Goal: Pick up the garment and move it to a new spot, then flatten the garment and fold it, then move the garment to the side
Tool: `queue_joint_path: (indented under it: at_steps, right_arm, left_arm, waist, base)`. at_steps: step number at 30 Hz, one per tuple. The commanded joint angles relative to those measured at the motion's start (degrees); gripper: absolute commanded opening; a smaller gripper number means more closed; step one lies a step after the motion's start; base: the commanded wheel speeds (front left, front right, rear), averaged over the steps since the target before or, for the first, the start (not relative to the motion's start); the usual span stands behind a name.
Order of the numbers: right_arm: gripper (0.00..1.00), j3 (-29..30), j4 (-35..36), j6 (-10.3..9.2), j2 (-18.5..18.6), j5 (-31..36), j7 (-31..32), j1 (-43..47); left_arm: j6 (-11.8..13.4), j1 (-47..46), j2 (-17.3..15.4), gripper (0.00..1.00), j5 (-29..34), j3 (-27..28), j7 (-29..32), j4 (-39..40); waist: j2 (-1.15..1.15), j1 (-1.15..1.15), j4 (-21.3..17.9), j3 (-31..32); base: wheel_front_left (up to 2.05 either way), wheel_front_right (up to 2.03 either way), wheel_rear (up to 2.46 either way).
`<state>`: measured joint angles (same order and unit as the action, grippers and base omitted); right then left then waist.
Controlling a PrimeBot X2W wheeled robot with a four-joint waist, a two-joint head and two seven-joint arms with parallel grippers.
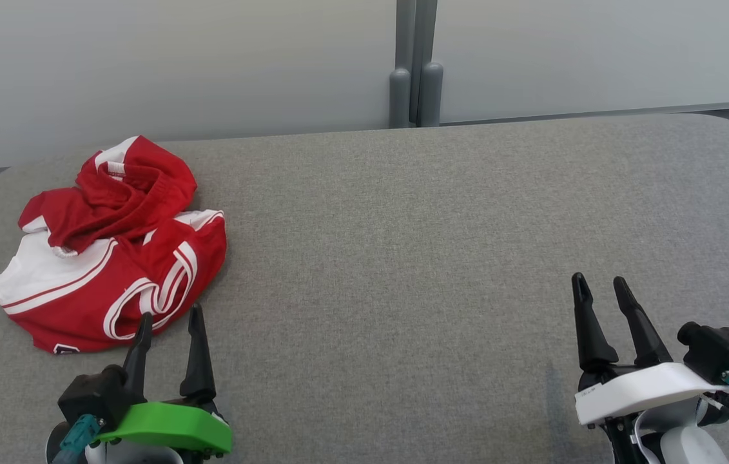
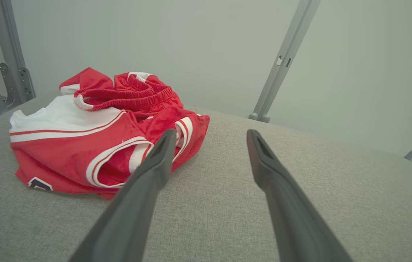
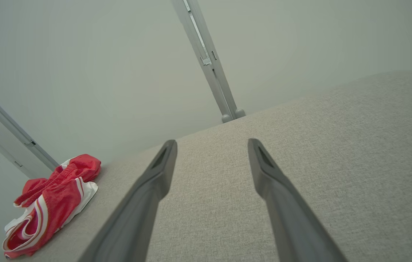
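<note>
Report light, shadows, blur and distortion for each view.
Head view: soft even light, sharp, faint shadow beside the right gripper. Left wrist view: wide-angle lens tilts the posts; garment crisp, near fingers slightly soft. Right wrist view: table edge slanted, flat light, no glare.

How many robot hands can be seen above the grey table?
2. The left hand is at the near left, close beside the red and white garment. The right hand is at the near right, above bare table. Both are open and hold nothing.
</note>
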<state>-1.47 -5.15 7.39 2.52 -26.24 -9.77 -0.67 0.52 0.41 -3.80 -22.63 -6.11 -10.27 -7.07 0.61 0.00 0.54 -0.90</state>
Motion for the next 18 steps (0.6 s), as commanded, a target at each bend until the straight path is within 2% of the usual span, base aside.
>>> queue_joint_path:
  at_steps: [1,18]
  right_arm:
    - [1.0,-0.22,0.65,0.14,0.36,2.1,-0.74,0.03]
    - [1.0,-0.84,1.02,0.15,0.43,10.73,-2.97,0.81]
  left_arm:
    - [0.43,0.36,-0.4,1.0,1.88,-0.15,-0.64,0.41]
    - [0.6,1.46,-0.02,1.0,9.23,0.01,-2.67,-0.2]
  waist:
    - [-0.41,0.0,0.02,-0.08]
    - [-0.49,0.0,0.12,-0.01]
  base:
    - [0.0,0.0,0.0]
    - [0.0,0.0,0.0]
